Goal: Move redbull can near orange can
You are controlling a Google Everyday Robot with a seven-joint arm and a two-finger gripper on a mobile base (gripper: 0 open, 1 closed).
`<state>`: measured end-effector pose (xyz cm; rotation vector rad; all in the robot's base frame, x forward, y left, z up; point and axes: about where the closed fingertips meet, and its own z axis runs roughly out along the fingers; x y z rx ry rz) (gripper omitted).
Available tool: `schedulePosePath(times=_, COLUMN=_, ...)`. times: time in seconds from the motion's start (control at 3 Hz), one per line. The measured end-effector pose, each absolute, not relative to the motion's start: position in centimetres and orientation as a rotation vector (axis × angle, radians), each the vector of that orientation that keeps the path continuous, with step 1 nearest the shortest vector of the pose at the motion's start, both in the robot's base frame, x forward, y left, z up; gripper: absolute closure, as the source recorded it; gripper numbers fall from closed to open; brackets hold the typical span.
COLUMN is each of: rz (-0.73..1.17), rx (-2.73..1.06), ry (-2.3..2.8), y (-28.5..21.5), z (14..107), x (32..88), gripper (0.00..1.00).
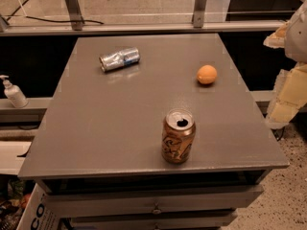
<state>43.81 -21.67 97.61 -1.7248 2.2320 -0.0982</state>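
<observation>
The redbull can [119, 59], slim and silver with blue markings, lies on its side left of centre toward the back of the grey table [110, 123]. The orange can [178, 136], orange-brown with dark swirly print and an opened silver top, stands upright near the table's front edge, right of centre. My gripper [289, 92] shows as pale cream parts at the right edge of the view. It is beyond the table's right side and far from both cans, and it holds nothing that I can see.
A round orange fruit [206, 74] sits on the table at the right, between the two cans in depth. A white pump bottle [14, 94] stands on a ledge to the left. A metal rail [144, 28] runs behind the table. Drawers [153, 205] are below the front edge.
</observation>
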Motion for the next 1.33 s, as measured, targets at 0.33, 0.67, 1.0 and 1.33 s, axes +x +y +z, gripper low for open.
schedulePosePath(times=0.33, rz=-0.098, rx=-1.720, ry=2.226, y=-21.6, z=97.6, x=44.0, gripper=0.00)
schedulePosePath(times=0.67, rz=-0.038, rx=-1.755, ry=2.132, y=-19.4, z=96.4, x=46.9, gripper=0.00)
schedulePosePath(times=1.0, rz=0.011, rx=-1.800, ry=2.038, y=-17.2, z=95.0, x=50.4, gripper=0.00)
schedulePosePath(times=1.33, rz=0.049, rx=-1.844, ry=1.961, y=-15.3, z=93.5, x=54.5, gripper=0.00)
